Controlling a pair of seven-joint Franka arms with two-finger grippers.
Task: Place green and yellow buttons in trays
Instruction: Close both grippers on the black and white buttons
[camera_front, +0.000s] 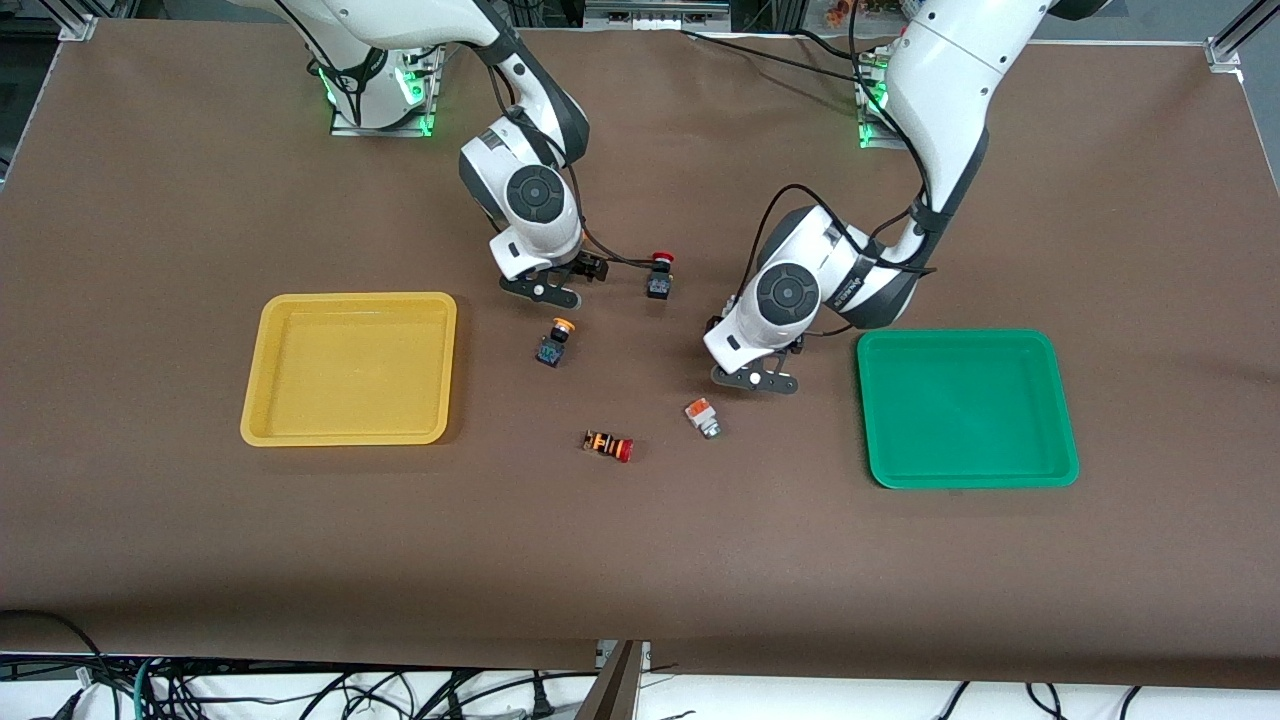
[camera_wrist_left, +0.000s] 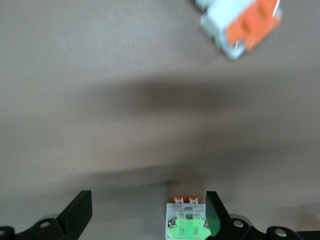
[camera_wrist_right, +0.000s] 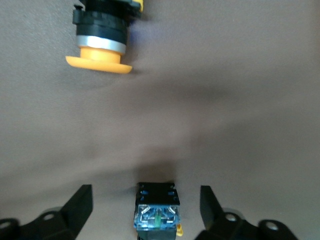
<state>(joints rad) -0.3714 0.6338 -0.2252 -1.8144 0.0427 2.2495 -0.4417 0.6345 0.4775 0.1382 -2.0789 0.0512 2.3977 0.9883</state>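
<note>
The left hand (camera_wrist_left: 145, 215) is spreading open around the pale-green button (camera_wrist_left: 186, 225), seemingly touching one finger; the right hand (camera_wrist_right: 146, 210) is starting to close around a blue-bodied button (camera_wrist_right: 157, 212).

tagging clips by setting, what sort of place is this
Most likely a robotics lab bench. A brown-covered table carries two Franka arms, aluminium framing stands at its corner, loose cables hang under its edge, and only a yellow tray, a green tray and small buttons are laid out.

One tray (camera_front: 350, 368) lies toward the right arm's end of the table, the other tray (camera_front: 966, 408) toward the left arm's end. Between them, four buttons (camera_front: 553, 343) lie scattered mid-table.
</note>
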